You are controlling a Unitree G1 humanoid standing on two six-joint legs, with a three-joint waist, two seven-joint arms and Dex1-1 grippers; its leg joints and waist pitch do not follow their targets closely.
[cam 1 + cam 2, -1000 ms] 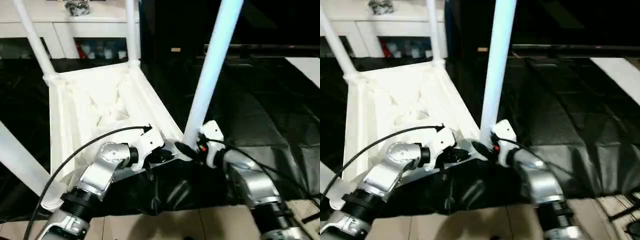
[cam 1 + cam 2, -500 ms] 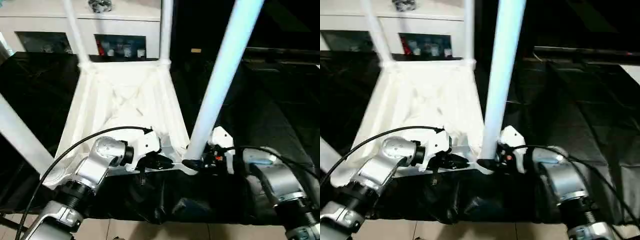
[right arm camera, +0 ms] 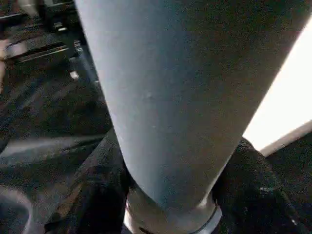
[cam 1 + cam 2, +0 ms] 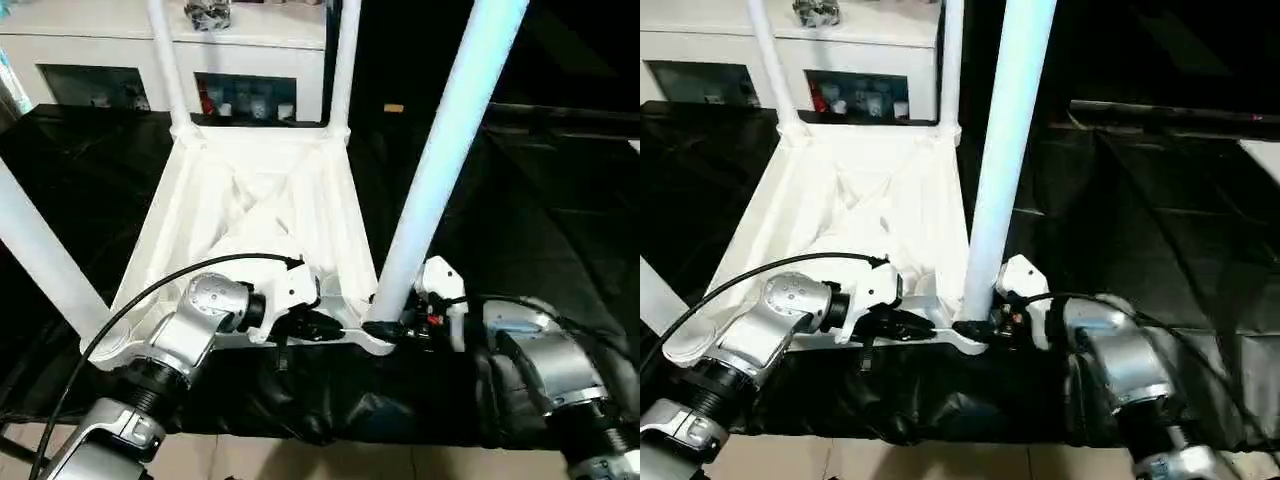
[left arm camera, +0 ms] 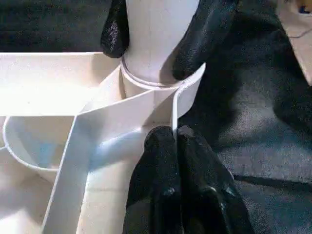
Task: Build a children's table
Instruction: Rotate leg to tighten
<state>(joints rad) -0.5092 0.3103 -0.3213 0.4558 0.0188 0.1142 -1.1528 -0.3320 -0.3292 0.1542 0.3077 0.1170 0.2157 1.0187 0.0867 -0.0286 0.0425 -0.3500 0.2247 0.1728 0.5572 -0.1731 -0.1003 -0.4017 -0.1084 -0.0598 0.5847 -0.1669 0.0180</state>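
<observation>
The children's table (image 4: 262, 215) is lying upside down on a black sheet (image 4: 520, 210), ribbed underside facing up, all four legs pointing upward. Two far legs are standing in the corners toward the white cabinet (image 4: 120, 40); a third leg (image 4: 40, 260) is rising at the near left corner.

The left gripper (image 5: 174, 134) is resting at the table's near edge, beside the near right corner. Its two black fingers (image 5: 161, 165) are pressed together, and a thin white rib of the frame is running up from just between their tips; whether the rib is actually pinched is hard to judge from this angle.

The right gripper (image 4: 392, 330) is sitting at the near right corner socket (image 5: 146, 80). Its fingers (image 5: 207, 34) are spread to either side of the base of the near right leg (image 4: 440, 150), closing on it just above the socket collar, one finger on each flank. The leg itself is standing upright in the socket, tilting slightly away to the right as it is rising.

Both silver forearms are reaching in from the near side, over the sheet's front edge.
</observation>
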